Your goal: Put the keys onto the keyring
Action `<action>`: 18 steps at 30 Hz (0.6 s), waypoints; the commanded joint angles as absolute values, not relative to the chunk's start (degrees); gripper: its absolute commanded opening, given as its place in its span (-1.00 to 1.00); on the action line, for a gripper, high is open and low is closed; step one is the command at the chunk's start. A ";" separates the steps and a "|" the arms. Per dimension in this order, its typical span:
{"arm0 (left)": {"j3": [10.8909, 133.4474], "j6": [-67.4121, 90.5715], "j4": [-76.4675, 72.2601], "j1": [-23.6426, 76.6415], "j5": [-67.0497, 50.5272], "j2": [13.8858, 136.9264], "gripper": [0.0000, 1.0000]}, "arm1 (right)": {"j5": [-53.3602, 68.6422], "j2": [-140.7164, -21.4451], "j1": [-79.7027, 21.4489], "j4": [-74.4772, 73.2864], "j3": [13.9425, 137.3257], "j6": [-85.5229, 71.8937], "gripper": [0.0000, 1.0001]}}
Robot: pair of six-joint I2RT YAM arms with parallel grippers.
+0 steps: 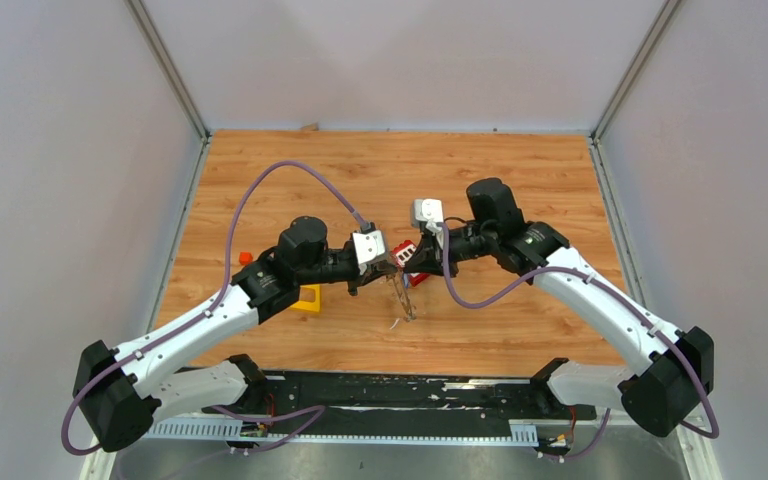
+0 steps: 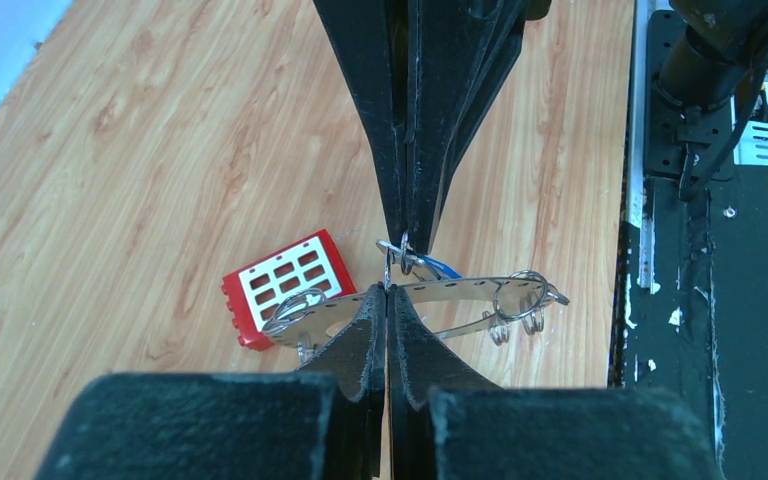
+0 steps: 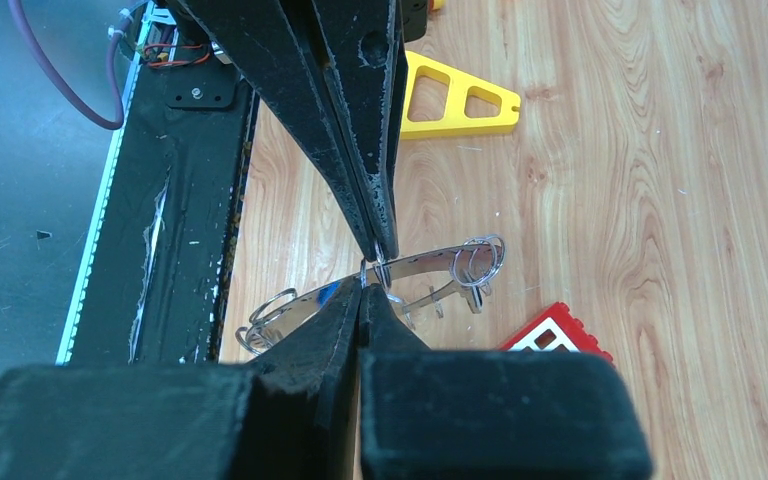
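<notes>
The keyring (image 2: 470, 290), a thin grey metal band with holes and small silvery rings, hangs above the table between both grippers. My left gripper (image 2: 388, 292) is shut on its upper edge. My right gripper (image 3: 362, 290) is shut, tip to tip with the left one, pinching a small wire loop by the blue-headed key (image 2: 442, 267) at the band. The blue head also shows in the right wrist view (image 3: 330, 292). In the top view the left gripper (image 1: 392, 263) and the right gripper (image 1: 410, 262) meet mid-table with the keyring (image 1: 401, 300) dangling below. The black-headed key is hidden.
A red block with white squares (image 2: 285, 285) lies on the wood just beyond the grippers and also shows in the right wrist view (image 3: 552, 330). A yellow triangular frame (image 3: 455, 100) lies by the left arm. A small orange bit (image 1: 245, 257) sits at the left. The black base rail (image 1: 390, 395) runs along the near edge.
</notes>
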State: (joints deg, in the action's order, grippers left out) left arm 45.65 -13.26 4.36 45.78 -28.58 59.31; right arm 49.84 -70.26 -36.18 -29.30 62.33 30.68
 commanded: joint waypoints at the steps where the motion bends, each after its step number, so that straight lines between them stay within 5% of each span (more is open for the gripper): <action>1: 45.79 -14.32 1.16 46.23 -30.00 58.19 -1.00 | 49.67 -70.73 -36.79 -27.51 65.00 30.22 -1.00; 18: 45.40 -14.55 1.00 46.23 -30.14 57.77 -1.00 | 50.47 -69.88 -36.84 -27.44 64.78 30.36 -1.00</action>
State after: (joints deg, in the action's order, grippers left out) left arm 45.23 -13.41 4.29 45.78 -28.67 59.29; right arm 48.53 -70.54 -36.51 -29.32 62.33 30.52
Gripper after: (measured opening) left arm 0.006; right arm 0.010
